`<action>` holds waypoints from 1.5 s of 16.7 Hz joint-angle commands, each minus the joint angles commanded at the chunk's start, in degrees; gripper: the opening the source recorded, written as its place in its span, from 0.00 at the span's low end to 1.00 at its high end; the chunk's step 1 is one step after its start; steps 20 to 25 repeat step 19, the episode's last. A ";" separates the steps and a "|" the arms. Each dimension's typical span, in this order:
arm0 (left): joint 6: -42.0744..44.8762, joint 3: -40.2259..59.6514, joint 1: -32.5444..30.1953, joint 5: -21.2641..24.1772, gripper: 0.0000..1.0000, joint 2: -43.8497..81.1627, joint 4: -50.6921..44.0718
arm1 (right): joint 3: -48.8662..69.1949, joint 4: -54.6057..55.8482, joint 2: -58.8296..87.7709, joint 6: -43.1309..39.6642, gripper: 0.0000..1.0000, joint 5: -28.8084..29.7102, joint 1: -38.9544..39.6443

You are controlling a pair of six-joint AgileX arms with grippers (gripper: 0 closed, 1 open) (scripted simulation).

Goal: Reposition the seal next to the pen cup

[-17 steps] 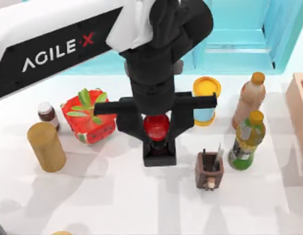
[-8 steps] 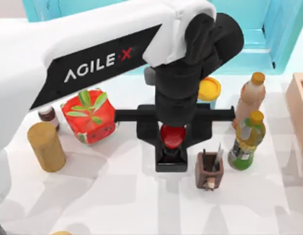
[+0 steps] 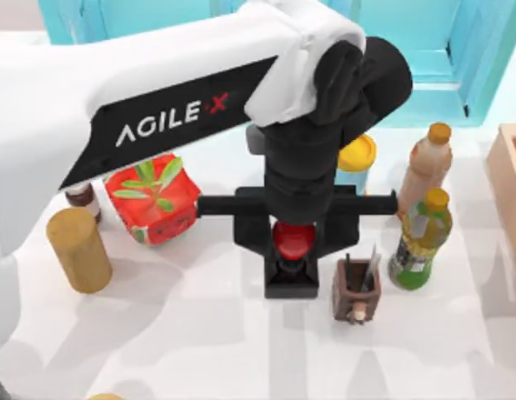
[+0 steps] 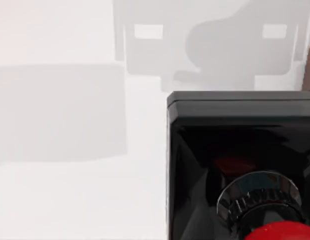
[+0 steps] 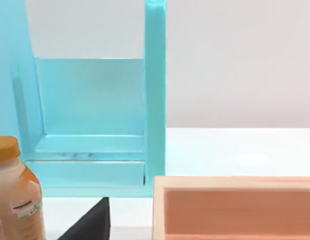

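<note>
Left gripper (image 3: 293, 243): now further toward the table's right than a second ago, stopping close to the pen cup (image 3: 357, 288).
Seal (image 3: 293, 260): carried along between the fingers, now just left of the pen cup.

Red-knobbed seal (image 3: 293, 240), just beside pen cup (image 3: 356, 289)

The blue cylinder (image 3: 355, 162) sits half-hidden behind the left arm — wooden tray (image 3: 509, 187) cut off.
</note>
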 joint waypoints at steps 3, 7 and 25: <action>0.00 0.00 0.00 0.00 0.23 0.00 0.00 | 0.00 0.00 0.00 0.00 1.00 0.00 0.00; 0.00 0.00 0.00 0.00 0.53 0.00 0.00 | 0.00 0.00 0.00 0.00 1.00 0.00 0.00; 0.00 0.00 0.00 0.00 1.00 0.00 0.00 | 0.00 0.00 0.00 0.00 1.00 0.00 0.00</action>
